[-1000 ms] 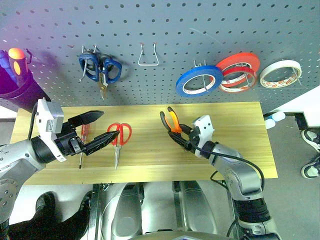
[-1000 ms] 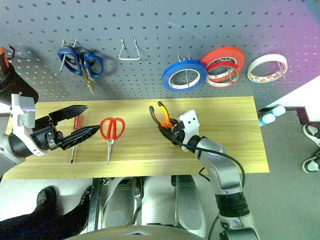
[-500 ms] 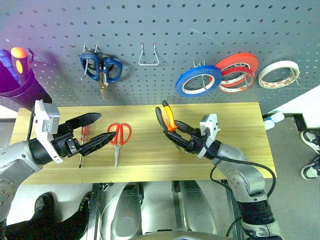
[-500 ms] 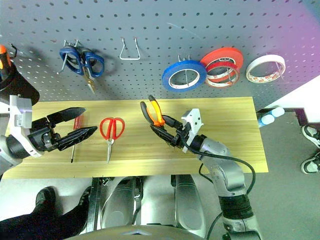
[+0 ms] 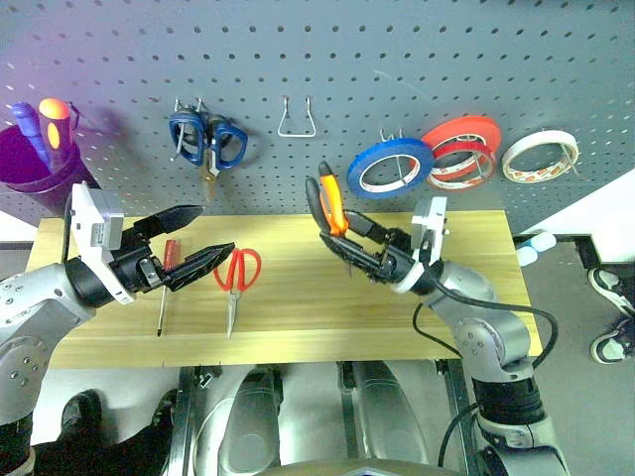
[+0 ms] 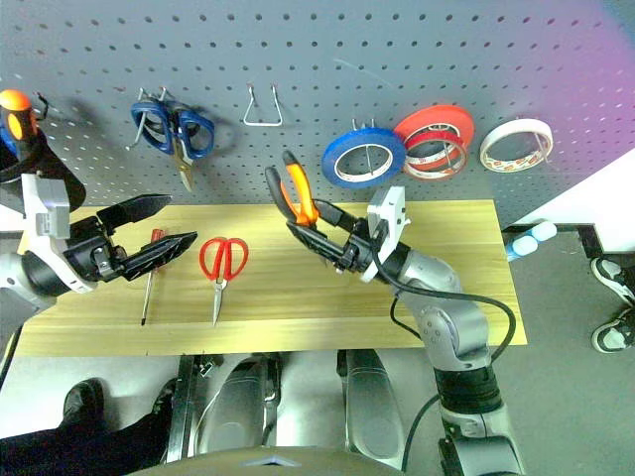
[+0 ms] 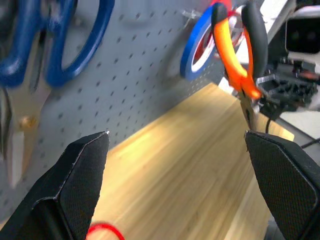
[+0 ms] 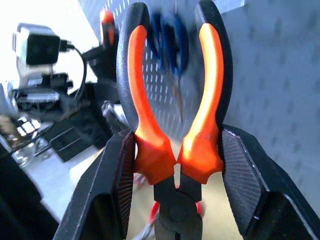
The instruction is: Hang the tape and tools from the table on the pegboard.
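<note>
While the right gripper [image 5: 349,248] pinches the pliers [image 5: 328,206] low on the handles, just above the pivot, their orange-and-black grips stand up past the fingers [image 8: 245,190] toward the pegboard [image 5: 397,59]. Steel and rigid, they look moderately heavy, and the rubbery grips should resist slipping. An empty wire hook [image 5: 297,117] sits beyond the handle tips, between blue scissors [image 5: 206,144] and blue tape [image 5: 394,166], with open board around it. The left gripper [image 5: 194,245], fingers spread wide and empty, hovers above the screwdriver [image 5: 164,288] and red scissors [image 5: 236,278] on the bench [image 5: 298,317].

Light wooden table [image 5: 466,297], red-handled scissors [image 5: 236,278] and slim screwdriver [image 5: 165,283] lying on it
</note>
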Action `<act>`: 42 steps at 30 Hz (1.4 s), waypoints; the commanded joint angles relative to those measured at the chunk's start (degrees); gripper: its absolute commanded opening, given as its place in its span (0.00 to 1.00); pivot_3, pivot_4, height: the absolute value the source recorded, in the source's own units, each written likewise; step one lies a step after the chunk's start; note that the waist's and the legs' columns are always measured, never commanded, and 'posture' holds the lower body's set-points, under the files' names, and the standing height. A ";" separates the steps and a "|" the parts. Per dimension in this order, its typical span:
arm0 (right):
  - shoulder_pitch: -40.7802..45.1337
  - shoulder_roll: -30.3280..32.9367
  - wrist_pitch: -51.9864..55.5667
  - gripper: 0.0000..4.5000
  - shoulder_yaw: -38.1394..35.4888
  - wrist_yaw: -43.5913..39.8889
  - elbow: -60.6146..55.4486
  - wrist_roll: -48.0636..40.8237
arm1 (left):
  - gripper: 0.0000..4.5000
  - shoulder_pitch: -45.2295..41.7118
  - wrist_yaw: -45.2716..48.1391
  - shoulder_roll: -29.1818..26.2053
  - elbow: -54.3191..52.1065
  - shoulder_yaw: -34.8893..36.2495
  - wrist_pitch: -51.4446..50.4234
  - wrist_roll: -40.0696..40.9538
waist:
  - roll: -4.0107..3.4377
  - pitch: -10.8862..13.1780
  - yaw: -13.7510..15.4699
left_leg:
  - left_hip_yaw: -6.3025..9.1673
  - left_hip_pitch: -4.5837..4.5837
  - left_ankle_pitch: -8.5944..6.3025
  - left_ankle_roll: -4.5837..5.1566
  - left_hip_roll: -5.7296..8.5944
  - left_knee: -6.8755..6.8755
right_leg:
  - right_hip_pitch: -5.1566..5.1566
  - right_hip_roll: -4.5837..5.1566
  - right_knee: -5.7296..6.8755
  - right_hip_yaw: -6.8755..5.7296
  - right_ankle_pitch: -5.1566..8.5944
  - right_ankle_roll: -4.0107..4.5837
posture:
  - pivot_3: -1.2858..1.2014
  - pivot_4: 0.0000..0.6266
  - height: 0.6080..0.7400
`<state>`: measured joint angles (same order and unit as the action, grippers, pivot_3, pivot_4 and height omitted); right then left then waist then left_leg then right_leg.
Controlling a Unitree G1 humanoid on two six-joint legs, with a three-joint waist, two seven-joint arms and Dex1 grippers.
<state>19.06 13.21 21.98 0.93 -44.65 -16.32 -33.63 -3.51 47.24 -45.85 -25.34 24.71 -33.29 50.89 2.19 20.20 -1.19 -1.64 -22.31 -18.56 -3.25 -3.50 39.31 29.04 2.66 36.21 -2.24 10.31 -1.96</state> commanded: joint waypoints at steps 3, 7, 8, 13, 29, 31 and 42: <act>4.87 -3.31 -3.39 0.47 -2.02 2.79 0.60 -1.66 | 1.00 -1.66 0.44 1.07 0.10 -0.68 1.75 -0.95 | 0.07 -0.65 -0.08 | 0.01 0.13 0.00 0.01 0.00 0.08 | -0.19 0.00 -0.01 -0.01 -0.06 0.00 | 0.49 0.34 0.95; 6.47 -4.06 -4.60 0.47 -2.66 3.87 1.97 -1.40 | 1.00 -2.44 0.46 1.52 0.24 -0.98 2.16 -1.58 | 0.10 -1.36 0.00 | 0.04 0.16 0.00 0.01 -0.02 0.16 | -0.28 -0.01 0.00 -0.03 -0.08 -0.01 | 0.49 0.33 0.95; 6.81 -4.26 -5.30 0.47 -2.79 4.32 2.32 -1.00 | 1.00 -2.53 0.31 1.73 0.24 -0.95 2.11 -1.47 | 0.11 -1.59 0.01 | 0.04 0.16 0.00 0.01 -0.02 0.20 | -0.29 -0.01 0.00 -0.03 -0.09 -0.02 | 0.49 0.32 0.95; 11.64 -7.23 -8.50 0.47 -3.56 9.33 5.07 1.04 | 1.00 -2.97 -0.19 2.64 -0.08 -1.43 2.39 -1.88 | 0.13 -2.27 -0.10 | 0.04 0.15 -0.01 0.02 -0.03 0.43 | -0.37 -0.01 0.02 -0.03 -0.23 -0.03 | 0.49 0.30 0.95; 19.70 -12.53 -13.31 0.47 -1.35 13.13 11.03 4.51 | 1.00 -2.69 -0.41 4.33 -0.89 -2.12 2.80 -2.92 | 0.14 -3.77 0.00 | 0.04 0.52 -0.01 0.04 -0.08 0.71 | -0.79 -0.08 0.05 0.01 -0.44 0.03 | 0.50 0.30 0.95; 21.34 -12.90 -14.35 0.47 -1.72 13.39 13.13 5.11 | 1.00 -2.62 -0.46 4.39 -1.03 -2.06 2.76 -2.93 | 0.14 -3.79 0.06 | 0.05 0.54 -0.01 0.04 -0.09 0.70 | -0.79 -0.09 0.10 0.00 -0.44 0.03 | 0.50 0.30 0.95; 25.64 -17.09 -21.48 0.47 -2.76 16.15 19.64 6.94 | 1.00 -1.66 -1.46 4.39 -1.95 -1.59 2.59 -2.37 | 0.16 -3.83 0.15 | 0.05 0.71 -0.01 0.05 -0.09 0.70 | -0.96 -0.08 0.12 0.01 -0.45 0.04 | 0.51 0.32 0.95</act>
<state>42.43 -3.03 3.66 -1.11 -28.96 3.84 -27.10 -5.22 45.93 -41.31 -25.25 21.69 -31.67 47.96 2.35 16.37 -1.04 -1.59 -21.59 -18.57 -3.20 -3.60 40.01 28.06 2.58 36.32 -2.23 9.86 -1.92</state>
